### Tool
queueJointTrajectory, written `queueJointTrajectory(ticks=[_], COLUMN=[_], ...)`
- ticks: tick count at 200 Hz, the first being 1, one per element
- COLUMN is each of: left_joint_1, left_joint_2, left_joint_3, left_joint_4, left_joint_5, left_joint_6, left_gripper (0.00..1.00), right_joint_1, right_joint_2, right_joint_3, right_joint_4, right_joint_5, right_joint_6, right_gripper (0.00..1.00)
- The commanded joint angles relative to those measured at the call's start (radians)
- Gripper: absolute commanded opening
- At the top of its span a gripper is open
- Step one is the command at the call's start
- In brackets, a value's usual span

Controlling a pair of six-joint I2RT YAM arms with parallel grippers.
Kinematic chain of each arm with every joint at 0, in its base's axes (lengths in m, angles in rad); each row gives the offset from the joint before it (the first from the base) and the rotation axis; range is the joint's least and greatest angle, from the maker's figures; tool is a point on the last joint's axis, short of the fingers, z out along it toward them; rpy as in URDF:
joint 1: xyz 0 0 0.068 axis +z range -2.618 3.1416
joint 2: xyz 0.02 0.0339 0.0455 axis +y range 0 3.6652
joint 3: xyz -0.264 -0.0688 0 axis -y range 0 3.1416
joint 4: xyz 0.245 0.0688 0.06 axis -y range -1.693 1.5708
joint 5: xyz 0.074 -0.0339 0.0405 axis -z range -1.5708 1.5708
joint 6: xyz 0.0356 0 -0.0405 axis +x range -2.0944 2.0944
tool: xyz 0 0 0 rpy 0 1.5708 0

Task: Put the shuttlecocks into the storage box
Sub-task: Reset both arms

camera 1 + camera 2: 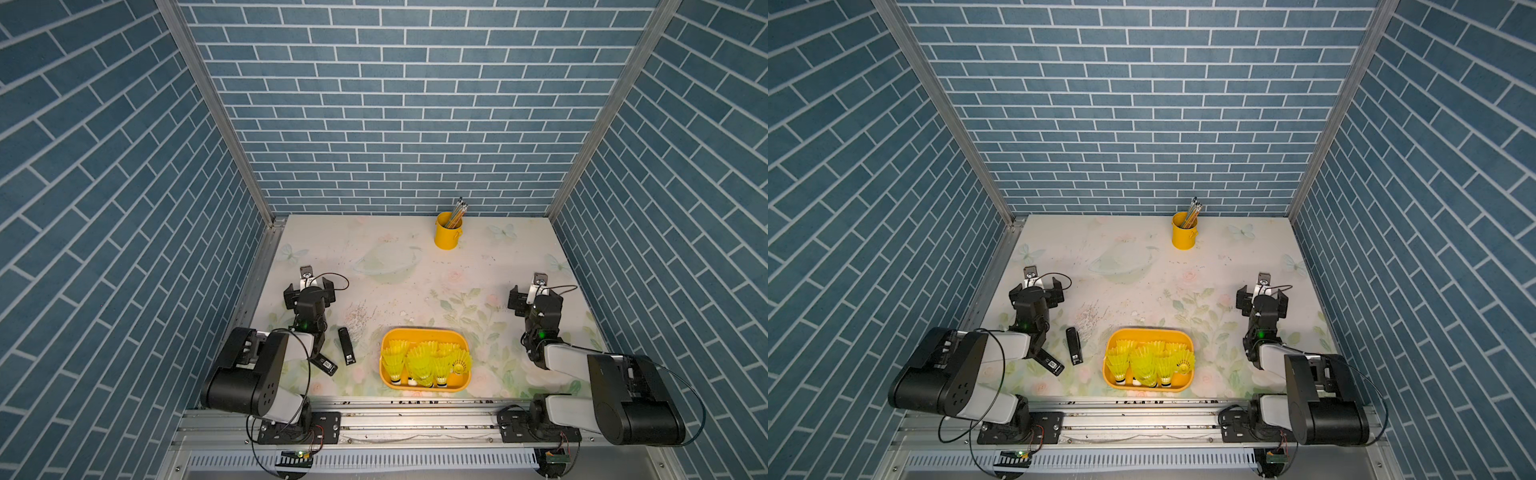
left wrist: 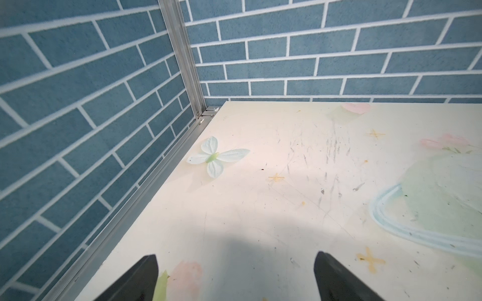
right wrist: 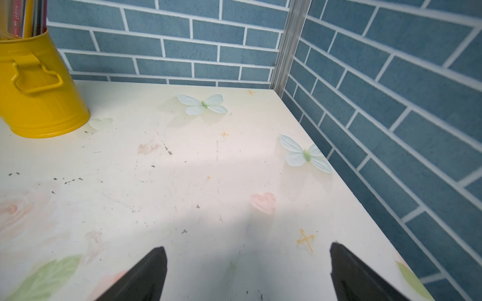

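Shuttlecocks (image 1: 419,363) are all sitting in the box (image 1: 424,331), and we're seeing none loose on the table (image 1: 415,286), so the job is looking done. We're holding the left gripper (image 1: 309,286) and right gripper (image 1: 536,296) spread wide and empty, well apart from the box.

Shuttlecocks (image 1: 419,361) inside storage box (image 1: 424,333)
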Motion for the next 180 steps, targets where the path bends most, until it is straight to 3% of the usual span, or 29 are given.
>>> queueJointTrajectory(ticks=[1, 25, 41, 52, 96, 106, 116, 125, 145, 171, 180], left_joint_1=[0.006, 0.002, -0.001, -0.001, 0.054, 0.052, 0.038, 0.033, 0.032, 0.1, 0.121], left_joint_2=[-0.003, -0.024, -0.04, -0.039, -0.015, -0.017, 0.006, 0.026, 0.021, 0.018, 0.026], left_joint_3=[-0.014, -0.081, -0.162, -0.189, -0.095, -0.127, -0.189, -0.22, -0.176, -0.099, -0.104], left_joint_4=[0.153, 0.258, 0.389, 0.435, 0.272, 0.321, 0.454, 0.55, 0.459, 0.299, 0.319], left_joint_5=[0.012, 0.009, 0.005, -0.01, 0.111, 0.109, 0.108, 0.115, 0.207, 0.304, 0.347], left_joint_6=[0.025, 0.029, 0.029, 0.02, -0.004, -0.002, 0.018, 0.029, 0.063, 0.02, 0.004], left_gripper=[0.99, 1.0, 1.0, 0.99, 1.0, 1.0, 0.99, 0.99, 0.99, 1.0, 1.0], right_joint_1=[-0.008, -0.007, -0.004, 0.013, 0.015, 0.015, 0.015, 0.014, 0.018, 0.018, 0.018], right_joint_2=[0.011, 0.009, -0.001, 0.011, 0.186, 0.227, 0.203, 0.218, 0.221, 0.217, 0.216], right_joint_3=[-0.01, -0.014, -0.11, -0.129, -0.087, -0.111, -0.097, -0.106, -0.144, -0.158, -0.146], right_joint_4=[0.192, 0.197, 0.402, 0.447, 0.536, 0.631, 0.56, 0.604, 0.678, 0.698, 0.675], right_joint_5=[-0.043, -0.089, -0.151, -0.11, -0.154, -0.169, -0.168, -0.175, -0.154, -0.152, -0.152], right_joint_6=[-0.031, -0.037, 0.017, 0.009, -0.011, -0.02, -0.017, -0.023, -0.021, -0.019, -0.018], right_gripper=[1.0, 1.0, 1.0, 1.0, 1.0, 1.0, 1.0, 1.0, 1.0, 1.0, 1.0])
